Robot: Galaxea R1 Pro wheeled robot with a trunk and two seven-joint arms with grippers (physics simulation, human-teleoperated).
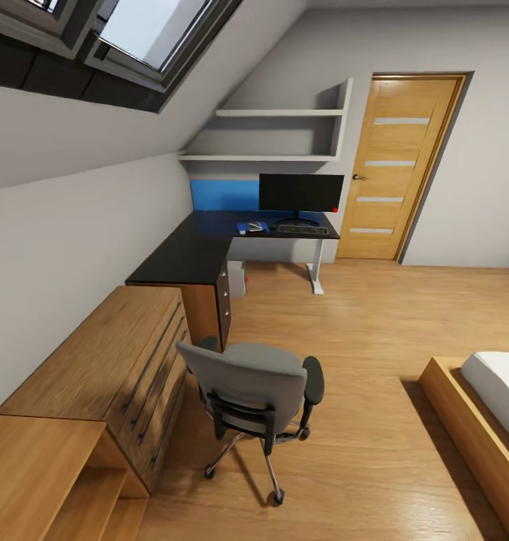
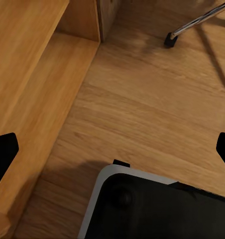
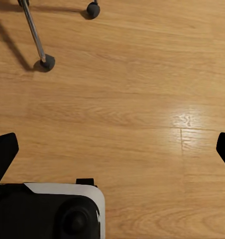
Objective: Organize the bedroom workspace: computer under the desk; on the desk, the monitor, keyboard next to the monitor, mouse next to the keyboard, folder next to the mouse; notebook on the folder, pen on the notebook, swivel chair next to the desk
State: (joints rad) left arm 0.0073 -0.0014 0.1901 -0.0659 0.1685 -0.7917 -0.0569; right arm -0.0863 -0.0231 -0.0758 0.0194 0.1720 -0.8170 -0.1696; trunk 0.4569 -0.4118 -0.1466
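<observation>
With both tools spread and empty over the floor, we judge the step is moving in to roll the swivel chair [image 1: 258,391], now well short of the surface [image 1: 209,244] bearing the monitor [image 1: 300,192], steadily toward it.

Glossy black on the desk [image 1: 187,255] top, dark on its drawer unit; black across the monitor [image 1: 300,191] screen, one red dot at a lower corner; bright blue on the wall panel [image 1: 224,194] behind; grey upholstery with dark armrests on the swivel chair [image 1: 251,387], chrome legs on black castors; warm oak with horizontal pale stripes on the door [image 1: 397,169]; honey-brown grain over the wooden floor [image 1: 359,330] and the low chest [image 1: 104,361]; white on the shelves [image 1: 281,135].
</observation>
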